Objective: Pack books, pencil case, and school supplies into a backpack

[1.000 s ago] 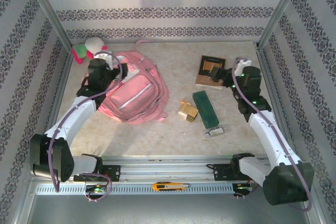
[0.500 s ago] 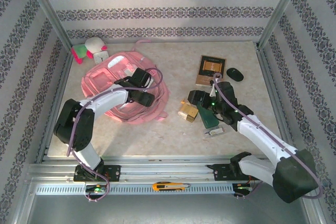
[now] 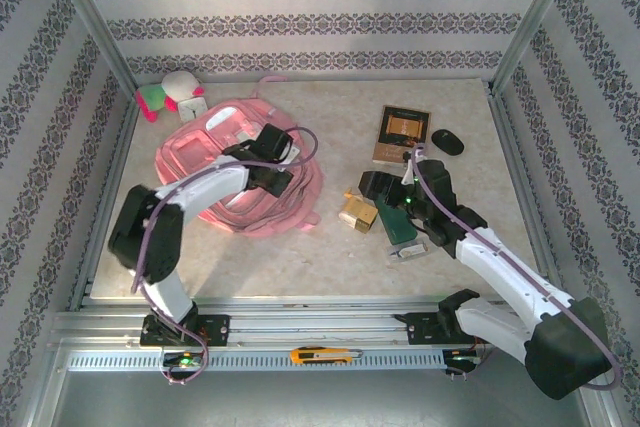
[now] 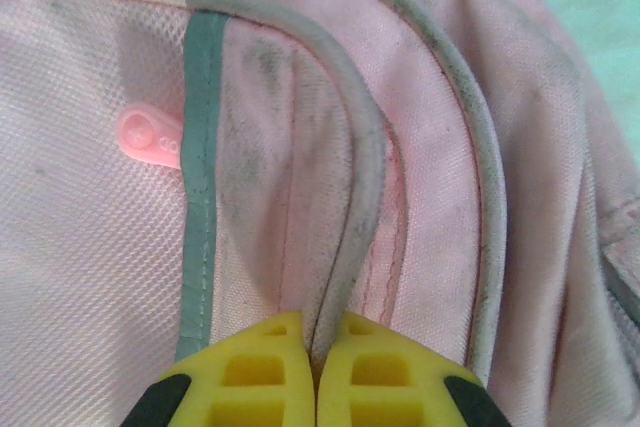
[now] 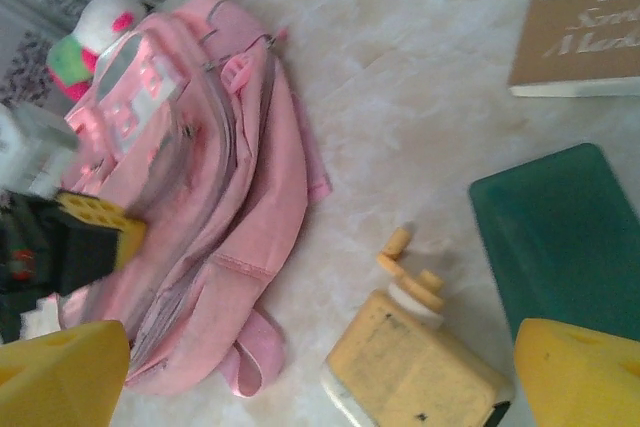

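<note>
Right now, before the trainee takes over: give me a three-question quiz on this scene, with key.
1. True or false: the left jaws are shut on the grey trim of the backpack.
2. Where is the book? A) in the backpack B) flat on the table C) in the right jaws
3. Right jaws: open or shut?
Key: 1 true; 2 B; 3 open.
</note>
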